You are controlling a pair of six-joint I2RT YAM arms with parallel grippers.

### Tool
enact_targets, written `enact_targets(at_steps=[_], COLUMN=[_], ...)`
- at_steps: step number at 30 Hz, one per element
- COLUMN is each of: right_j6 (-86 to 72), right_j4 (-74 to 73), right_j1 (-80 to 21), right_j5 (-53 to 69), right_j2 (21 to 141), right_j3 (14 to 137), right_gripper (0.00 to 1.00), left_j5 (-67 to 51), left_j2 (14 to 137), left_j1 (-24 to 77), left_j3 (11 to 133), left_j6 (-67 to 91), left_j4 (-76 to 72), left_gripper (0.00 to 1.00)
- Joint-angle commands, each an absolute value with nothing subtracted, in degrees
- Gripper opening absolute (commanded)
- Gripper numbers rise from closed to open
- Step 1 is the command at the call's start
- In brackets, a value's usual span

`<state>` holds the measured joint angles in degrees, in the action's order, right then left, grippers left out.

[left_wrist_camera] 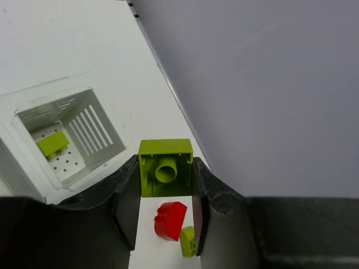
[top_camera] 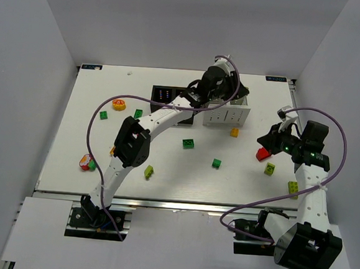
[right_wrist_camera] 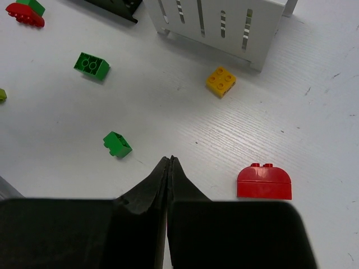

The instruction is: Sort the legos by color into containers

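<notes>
Right end effector (right_wrist_camera: 169,162) pressed together beside red lego (right_wrist_camera: 264,182); left end effector (left_wrist_camera: 165,169) clamps lime lego (left_wrist_camera: 165,148) near white container (left_wrist_camera: 95,126)

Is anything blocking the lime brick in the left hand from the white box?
Nothing visible. The lime brick in the left hand hangs near the white box, whose compartment is open on top.

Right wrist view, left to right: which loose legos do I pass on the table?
Red piece with green on top → green two-stud brick → smaller green brick → yellow four-stud brick → red rounded brick.
</notes>
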<state>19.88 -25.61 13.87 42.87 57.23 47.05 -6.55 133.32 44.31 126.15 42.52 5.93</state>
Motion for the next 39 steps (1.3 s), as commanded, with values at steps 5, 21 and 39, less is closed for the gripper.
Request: enact_targets(at_steps=[5, 21, 39], right_j6=[18.99, 18.02, 17.84], right_j4=[-24.87, -24.43, -24.43], right_j1=[14.06, 14.15, 14.15], right_j5=[44.47, 44.21, 44.03], right_j2=[55.90, 56.07, 55.99], right_j3=[46.67, 46.76, 46.84], right_gripper=[0.00, 0.00, 0.02], left_j5=[-2.11, 2.02, 4.39], left_j2=[133.85, 138.25, 139.57], left_j1=[44.38, 44.30, 44.38], left_j3=[128.32, 130.34, 132.36], left_j6=[39.99, 37.09, 37.18], left_j4=[1.76, 5.89, 7.38], left_gripper=[0.22, 0.32, 0.66])
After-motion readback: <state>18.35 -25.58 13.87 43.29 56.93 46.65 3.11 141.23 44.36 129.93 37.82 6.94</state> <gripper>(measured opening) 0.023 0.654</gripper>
